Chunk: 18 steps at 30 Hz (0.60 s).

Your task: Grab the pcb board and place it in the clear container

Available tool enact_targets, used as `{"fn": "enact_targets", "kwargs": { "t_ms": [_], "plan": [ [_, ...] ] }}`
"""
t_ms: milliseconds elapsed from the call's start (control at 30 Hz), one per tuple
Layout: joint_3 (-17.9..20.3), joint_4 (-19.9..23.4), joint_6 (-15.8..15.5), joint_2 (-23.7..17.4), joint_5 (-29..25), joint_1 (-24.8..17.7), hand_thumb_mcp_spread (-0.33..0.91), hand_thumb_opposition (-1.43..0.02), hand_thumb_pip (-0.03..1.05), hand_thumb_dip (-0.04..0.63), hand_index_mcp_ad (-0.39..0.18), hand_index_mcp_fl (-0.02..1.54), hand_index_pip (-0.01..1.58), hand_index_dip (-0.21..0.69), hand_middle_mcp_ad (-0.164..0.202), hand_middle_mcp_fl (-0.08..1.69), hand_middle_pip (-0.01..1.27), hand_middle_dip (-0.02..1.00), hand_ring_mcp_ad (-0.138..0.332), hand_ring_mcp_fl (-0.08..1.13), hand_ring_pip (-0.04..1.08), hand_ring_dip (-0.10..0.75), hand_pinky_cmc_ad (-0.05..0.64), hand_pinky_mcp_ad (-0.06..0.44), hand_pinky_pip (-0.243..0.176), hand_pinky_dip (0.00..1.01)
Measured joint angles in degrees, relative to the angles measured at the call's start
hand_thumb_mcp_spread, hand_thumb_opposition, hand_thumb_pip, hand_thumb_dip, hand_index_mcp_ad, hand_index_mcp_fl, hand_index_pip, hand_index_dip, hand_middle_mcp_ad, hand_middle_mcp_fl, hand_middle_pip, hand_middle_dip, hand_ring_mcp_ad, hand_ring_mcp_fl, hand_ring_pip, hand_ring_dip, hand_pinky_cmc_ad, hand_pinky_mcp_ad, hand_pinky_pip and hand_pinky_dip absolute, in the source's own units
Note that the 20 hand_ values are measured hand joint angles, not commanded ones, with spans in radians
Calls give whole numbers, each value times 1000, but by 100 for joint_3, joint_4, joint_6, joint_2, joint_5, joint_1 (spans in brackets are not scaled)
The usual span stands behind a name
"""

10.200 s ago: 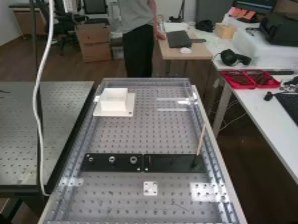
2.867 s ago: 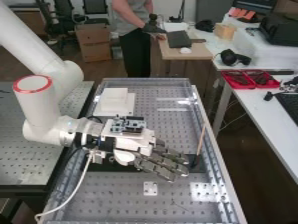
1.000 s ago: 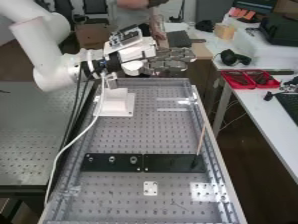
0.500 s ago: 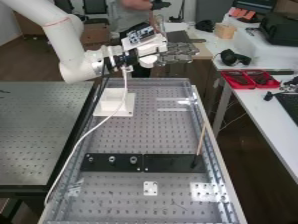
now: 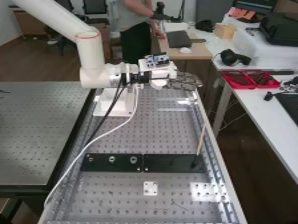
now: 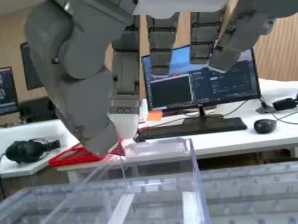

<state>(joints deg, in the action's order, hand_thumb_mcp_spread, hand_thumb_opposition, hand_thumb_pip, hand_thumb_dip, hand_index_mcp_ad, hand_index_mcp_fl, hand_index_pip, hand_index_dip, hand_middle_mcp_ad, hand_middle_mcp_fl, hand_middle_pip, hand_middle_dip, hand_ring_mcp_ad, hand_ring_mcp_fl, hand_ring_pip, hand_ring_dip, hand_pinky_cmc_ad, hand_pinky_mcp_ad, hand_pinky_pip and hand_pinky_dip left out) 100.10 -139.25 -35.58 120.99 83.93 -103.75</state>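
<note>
Above the far end of the perforated bench (image 5: 159, 135), the white arm (image 5: 91, 50) holds its hand (image 5: 183, 82) level, and the step in hand seems to be the approach, with no grasp made. The clear container (image 6: 197, 185) stands below the fingers in the wrist view. The hand is partly closed, its fingers fairly straight, gripping nothing. Where the pcb board is, I cannot tell; the small circuit unit (image 5: 158, 60) on the back of the hand looks like part of the rig. The next move calls for finding the board and closing gently on its edges. Around lie a white box (image 5: 106, 97), black plates (image 5: 112, 161) and a thin stick (image 5: 201, 137). The container's walls could catch low fingers, and the white cable (image 5: 78, 154) could drag.
</note>
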Motion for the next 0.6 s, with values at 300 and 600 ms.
{"fn": "enact_targets", "kwargs": {
  "t_ms": [300, 600],
  "plan": [
    [-142, -422, 4, 250, -230, 25, 492, -895, 585, 253, -68, 520, 1524, 96, 61, 143, 140, 138, 195, 44, 96, 24, 328, 161, -28, 208],
    [-132, -644, 85, 194, -177, 48, 468, -899, 644, 253, -68, 187, 1543, 94, 61, 86, 138, 138, 195, 37, 98, 21, 328, 161, -31, 309]
  ]
}}
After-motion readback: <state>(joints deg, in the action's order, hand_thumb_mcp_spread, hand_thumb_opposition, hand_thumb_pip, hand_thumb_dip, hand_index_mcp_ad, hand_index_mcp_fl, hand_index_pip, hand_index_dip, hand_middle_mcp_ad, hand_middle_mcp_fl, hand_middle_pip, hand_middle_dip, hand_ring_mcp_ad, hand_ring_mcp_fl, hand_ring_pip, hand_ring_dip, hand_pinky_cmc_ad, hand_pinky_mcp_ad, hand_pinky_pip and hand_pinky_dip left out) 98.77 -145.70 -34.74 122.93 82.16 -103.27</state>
